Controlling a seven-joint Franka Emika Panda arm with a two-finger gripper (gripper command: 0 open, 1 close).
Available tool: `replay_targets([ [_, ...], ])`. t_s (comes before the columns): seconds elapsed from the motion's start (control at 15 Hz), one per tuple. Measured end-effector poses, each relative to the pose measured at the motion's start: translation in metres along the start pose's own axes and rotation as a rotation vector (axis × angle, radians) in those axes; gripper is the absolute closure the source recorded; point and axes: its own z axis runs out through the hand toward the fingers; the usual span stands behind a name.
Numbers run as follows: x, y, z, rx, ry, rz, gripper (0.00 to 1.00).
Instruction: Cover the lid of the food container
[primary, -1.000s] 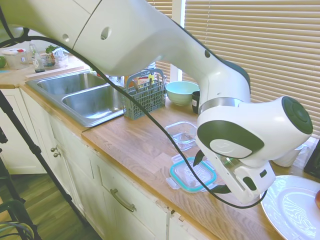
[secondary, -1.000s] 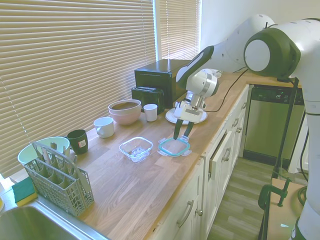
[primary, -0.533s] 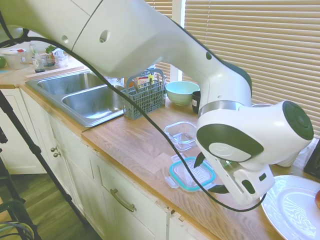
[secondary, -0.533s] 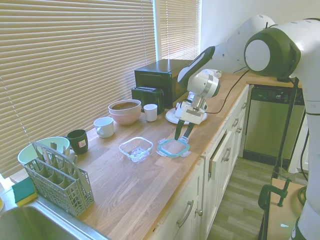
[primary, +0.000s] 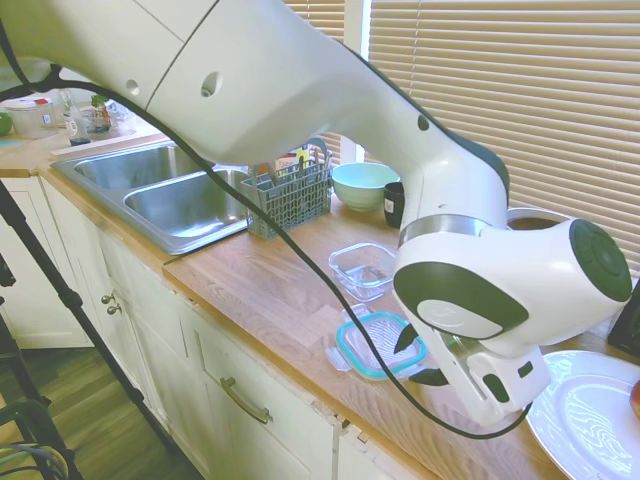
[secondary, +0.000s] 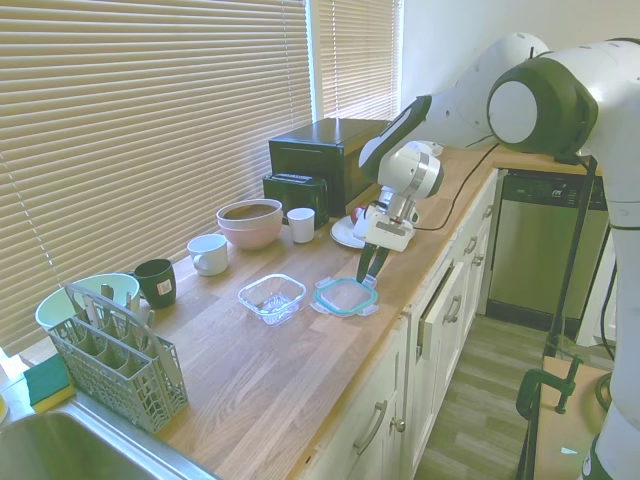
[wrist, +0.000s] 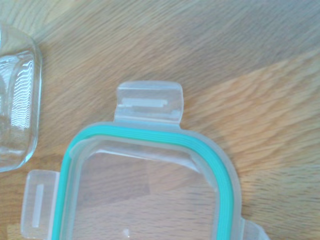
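Wooden kitchen table (secondary: 260, 370) beside a window with closed blinds carries a flat clear plastic lid (secondary: 345, 295) with a teal seal rim, lying just beside a small clear glass food container (secondary: 272, 297), the two apart. Robot's dark-fingered claw (secondary: 369, 268) reaches down at the lid's far edge; whether its fingers grip the rim cannot be told.

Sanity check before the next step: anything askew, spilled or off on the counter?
No: in both outside views the lid lies flat on the counter. The food container stands open beside it, apart. No spill or damage visible.
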Motion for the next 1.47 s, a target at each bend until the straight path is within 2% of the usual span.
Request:
replay_targets([
  [0.6, -0.001, 0.002, 0.003, -0.006, 0.004, 0.009, 1.00],
  [0.93, -0.016, -0.006, -0.005, -0.026, 0.041, -0.006, 1.00],
  [1.47, -0.076, -0.039, -0.091, -0.007, 0.140, -0.050, 1.00],
])
